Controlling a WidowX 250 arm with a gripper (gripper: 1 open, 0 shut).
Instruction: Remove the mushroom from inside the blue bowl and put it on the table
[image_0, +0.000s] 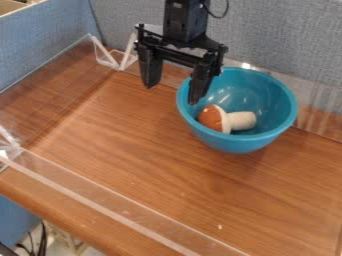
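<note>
Mushroom (223, 120): it lies inside the blue bowl, on its side, on the bottom. The orange-red cap points to the left and the short cream-white stem points to the right.

Blue bowl (267, 133): a round, deep, glossy turquoise bowl. It stands upright on the right part of the tabletop, near the back. Its inside is smooth and plain, and only the mushroom is in it.

End effector (178, 82): black, with two long fingers that point down. The fingers are spread wide apart and nothing is between them, so it is released. It hangs above the left rim of the bowl. The right finger (203, 84) is seen in front of the bowl's rim and inner wall, and the left finger is seen over the wood just beside the bowl. From this one view it seems that the fingers do not touch the bowl or the mushroom, but the height is difficult to judge.

Tabletop (120, 160): brown wood-grain surface with a reddish tone. Low clear plastic walls (80, 205) run along its edges.

Background: a blue-grey fabric panel (47, 40) stands behind the tabletop on the left.

Arm: the dark body of the arm goes up from the end effector and leaves the picture at the top.
</note>
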